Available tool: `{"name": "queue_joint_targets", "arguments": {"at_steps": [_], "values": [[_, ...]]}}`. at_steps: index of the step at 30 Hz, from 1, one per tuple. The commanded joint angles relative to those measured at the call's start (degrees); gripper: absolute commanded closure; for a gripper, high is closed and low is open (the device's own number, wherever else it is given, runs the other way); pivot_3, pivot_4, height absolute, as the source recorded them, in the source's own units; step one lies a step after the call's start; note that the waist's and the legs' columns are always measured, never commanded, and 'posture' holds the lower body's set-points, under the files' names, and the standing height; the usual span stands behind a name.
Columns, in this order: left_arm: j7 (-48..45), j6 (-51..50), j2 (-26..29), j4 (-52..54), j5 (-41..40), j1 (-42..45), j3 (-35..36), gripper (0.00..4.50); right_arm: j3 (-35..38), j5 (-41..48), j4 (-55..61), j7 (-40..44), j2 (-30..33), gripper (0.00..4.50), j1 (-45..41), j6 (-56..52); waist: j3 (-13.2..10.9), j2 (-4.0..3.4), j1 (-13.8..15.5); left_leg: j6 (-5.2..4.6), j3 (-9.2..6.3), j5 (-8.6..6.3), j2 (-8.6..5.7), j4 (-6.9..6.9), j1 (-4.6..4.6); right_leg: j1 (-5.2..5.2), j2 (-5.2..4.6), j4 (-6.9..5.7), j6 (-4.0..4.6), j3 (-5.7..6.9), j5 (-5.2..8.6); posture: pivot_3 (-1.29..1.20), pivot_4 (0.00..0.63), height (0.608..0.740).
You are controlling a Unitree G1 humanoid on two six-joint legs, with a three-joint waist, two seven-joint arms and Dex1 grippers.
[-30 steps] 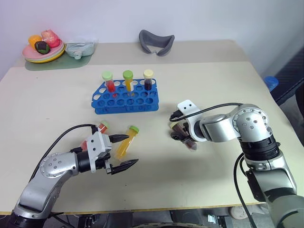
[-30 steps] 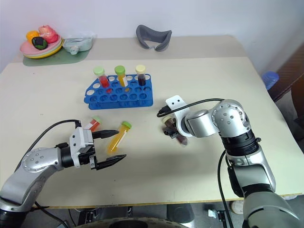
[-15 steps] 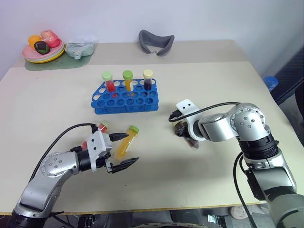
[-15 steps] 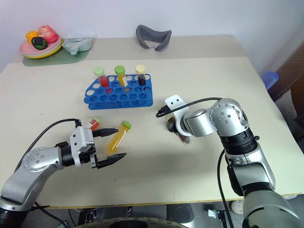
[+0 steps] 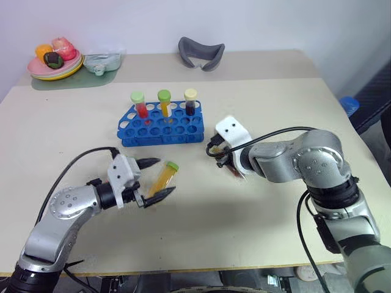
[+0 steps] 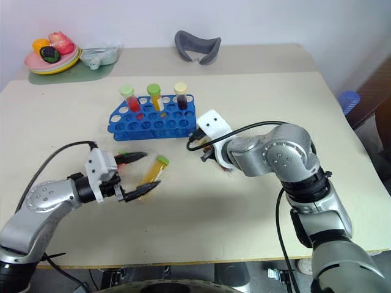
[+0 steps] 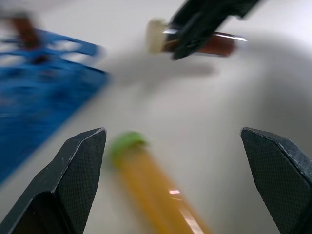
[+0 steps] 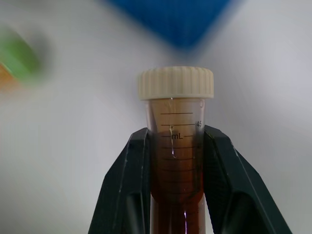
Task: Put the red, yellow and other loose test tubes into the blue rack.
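a: we've got the brown tube [image 8: 175, 146] pinched in our right gripper [image 8: 174, 161], fingers pressed on both sides of it just under the cream cap, and it's off the table [image 5: 275, 104], just beside the near right corner of the blue rack [image 5: 161, 124].

b: and the yellow tube [image 5: 162, 178] lies on the table between the spread fingers of our left gripper [image 5: 154, 180]. wide open, not touching it as far as we can tell.

a: the red tube [image 6: 124, 156] is hard to see, just a bit of it behind the left fingers.

b: the rack already holds three tubes standing along its back row, with plenty of free holes in front.

a: so for the brown one, we want it upright first, cap up, bottom end over a free hole near that right end.

b: right, line it up before we lower, or the tip catches the top plate and shoves the rack. it looks light.

a: and we let go only once it's seated. meanwhile the left should close around the middle of the yellow tube, not at the cap.
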State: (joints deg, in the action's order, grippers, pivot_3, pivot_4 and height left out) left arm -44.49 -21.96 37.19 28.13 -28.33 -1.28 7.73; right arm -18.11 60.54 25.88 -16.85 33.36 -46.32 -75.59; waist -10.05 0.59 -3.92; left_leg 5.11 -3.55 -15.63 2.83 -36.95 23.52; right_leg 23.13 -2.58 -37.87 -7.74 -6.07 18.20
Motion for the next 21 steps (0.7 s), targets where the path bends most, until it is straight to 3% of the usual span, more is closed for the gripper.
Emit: {"name": "queue_joint_targets", "arguments": {"at_steps": [1, 5, 13, 21], "values": [[4.9, 0.5, -3.3, -1.8, -2.9, 1.7, 6.0, 0.0, -1.9, -14.0, 1.5, 12.2, -0.9, 3.71, 0.9, 18.7, 0.0, 0.01, 0.0, 0.0, 0.01, 0.0, 0.0, -0.03, 0.0, -0.02, -0.01, 0.0, 0.0, 0.0, 0.0, 0.0, 0.15, 0.74], [8.3, 3.4, -7.2, -4.5, -1.5, 2.1, 7.5, 0.0, 0.4, -19.3, -5.9, 21.2, -10.7, 3.71, 3.3, 33.4, 0.0, 0.04, -0.2, 0.0, 0.02, 0.0, 0.0, -0.07, -0.03, -0.03, 0.0, -0.06, 0.0, 0.0, 0.0, 0.0, 0.15, 0.74], [13.8, 9.8, -13.3, -7.5, 1.2, 0.8, 9.3, 0.0, 0.1, -38.3, -27.6, 26.4, -25.8, 3.71, 3.6, 59.9, 0.0, 0.04, 0.0, 0.05, 0.03, 0.03, -0.03, -0.07, -0.03, -0.04, -0.05, -0.1, 0.0, 0.0, -0.01, 0.0, 0.15, 0.74], [12.7, 13.3, -15.2, -6.3, 0.4, 0.7, 7.9, 0.0, 4.6, -45.9, -39.5, 28.4, -32.0, 3.71, 4.4, 74.1, 0.0, 0.03, -0.1, 0.12, 0.03, 0.07, -0.02, -0.06, -0.04, 0.0, -0.04, -0.18, 0.0, 0.0, -0.01, 0.0, 0.15, 0.74]]}}
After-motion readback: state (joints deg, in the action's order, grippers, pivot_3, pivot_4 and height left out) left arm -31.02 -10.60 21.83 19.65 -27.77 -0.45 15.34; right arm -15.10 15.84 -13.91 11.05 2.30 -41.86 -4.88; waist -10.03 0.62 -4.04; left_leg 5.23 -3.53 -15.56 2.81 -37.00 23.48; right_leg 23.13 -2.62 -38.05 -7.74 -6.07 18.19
